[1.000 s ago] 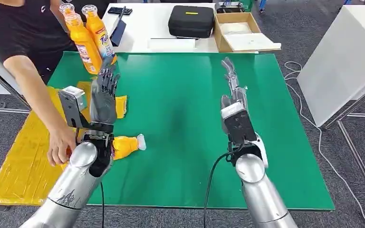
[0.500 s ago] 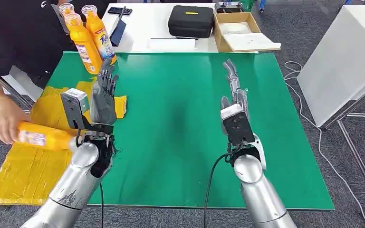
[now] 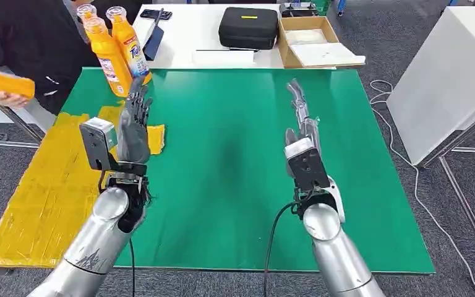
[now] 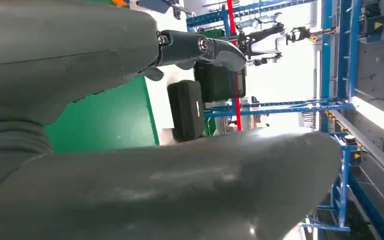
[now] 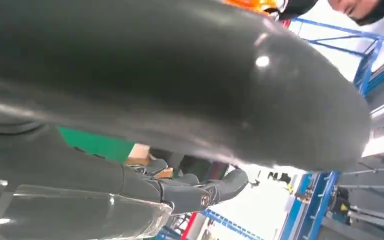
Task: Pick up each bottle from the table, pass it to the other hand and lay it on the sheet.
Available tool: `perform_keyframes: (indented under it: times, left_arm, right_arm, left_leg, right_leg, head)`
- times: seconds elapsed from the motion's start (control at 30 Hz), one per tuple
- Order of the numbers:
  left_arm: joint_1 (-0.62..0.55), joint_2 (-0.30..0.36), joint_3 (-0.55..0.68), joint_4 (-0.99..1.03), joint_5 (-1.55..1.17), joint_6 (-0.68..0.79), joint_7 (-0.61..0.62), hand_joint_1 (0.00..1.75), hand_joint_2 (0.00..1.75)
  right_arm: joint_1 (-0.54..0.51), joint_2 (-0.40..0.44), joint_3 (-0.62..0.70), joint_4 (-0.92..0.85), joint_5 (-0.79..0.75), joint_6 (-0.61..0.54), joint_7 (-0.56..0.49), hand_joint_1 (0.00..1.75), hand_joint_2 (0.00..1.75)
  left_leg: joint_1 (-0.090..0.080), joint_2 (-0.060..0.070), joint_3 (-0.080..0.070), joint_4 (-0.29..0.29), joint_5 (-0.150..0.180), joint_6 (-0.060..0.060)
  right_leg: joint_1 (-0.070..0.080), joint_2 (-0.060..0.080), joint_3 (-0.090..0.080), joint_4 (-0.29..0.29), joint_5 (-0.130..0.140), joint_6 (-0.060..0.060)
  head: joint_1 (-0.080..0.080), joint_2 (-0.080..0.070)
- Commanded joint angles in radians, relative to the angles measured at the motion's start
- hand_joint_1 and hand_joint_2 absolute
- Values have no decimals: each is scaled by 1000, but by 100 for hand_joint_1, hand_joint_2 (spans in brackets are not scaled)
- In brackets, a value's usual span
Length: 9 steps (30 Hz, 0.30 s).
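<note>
Three orange bottles (image 3: pixel 112 52) stand upright at the far left corner of the green table (image 3: pixel 241 161). A person's hand (image 3: pixel 3 98) at the left edge carries another orange bottle (image 3: pixel 3 80) off the table. The yellow sheet (image 3: pixel 43 192) hangs over the table's left side, bare. My left hand (image 3: pixel 134 127) is raised above the table by the sheet's edge, fingers straight and apart, holding nothing. My right hand (image 3: pixel 302 117) is raised over the table's middle right, fingers extended and empty. Both wrist views are close on the hands' own thumbs (image 4: pixel 170 195) and fingers (image 5: pixel 180 190).
Behind the green table stands a white table (image 3: pixel 204 31) with a black case (image 3: pixel 248 26), a cardboard box (image 3: pixel 312 42) and a dark tablet (image 3: pixel 154 38). A white cabinet (image 3: pixel 445 80) stands to the right. A cable (image 3: pixel 402 154) lies on the grey floor.
The person lifted the orange bottle that lay by my left arm and carried it away to the far left. Both my hands stayed raised and empty.
</note>
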Motion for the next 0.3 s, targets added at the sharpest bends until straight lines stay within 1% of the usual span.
perform_keyframes:
  times: [0.03,0.07,0.13,0.2,0.23,0.3]
  left_arm:
    - [8,22,16,25,-2,-9,3,0,0]
    - [8,22,16,31,3,-23,6,0,0]
    - [10,22,14,36,-4,-34,0,0,0]
    - [13,23,14,37,-5,-33,-1,0,0]
    - [13,23,14,37,-5,-33,-1,0,0]
    - [13,23,14,37,-5,-33,-1,0,0]
  right_arm:
    - [-14,-51,71,-7,-10,-3,15,0,0]
    - [-22,-63,86,-5,-11,-1,20,0,0]
    - [-25,-74,95,-5,-5,-15,26,0,0]
    - [-25,-77,95,-5,-5,-16,26,0,0]
    - [-25,-77,95,-5,-5,-16,26,0,0]
    - [-25,-77,95,-5,-5,-16,26,0,0]
  left_leg:
    - [0,0,4,0,-2,-1]
    - [0,0,2,0,-1,-1]
    - [-1,0,6,0,-2,-1]
    - [-1,0,2,0,-1,-1]
    - [-1,-1,4,0,-2,-1]
    - [0,0,2,0,-1,-1]
  right_leg:
    - [0,-1,4,0,-2,0]
    - [0,-1,2,0,-1,0]
    - [-1,-1,6,0,-2,1]
    - [0,-1,2,0,-1,0]
    - [-1,-1,5,0,-2,1]
    - [0,-1,2,0,-1,0]
  head:
    - [0,0]
    - [0,0]
    - [0,0]
    - [0,0]
    - [0,0]
    - [0,0]
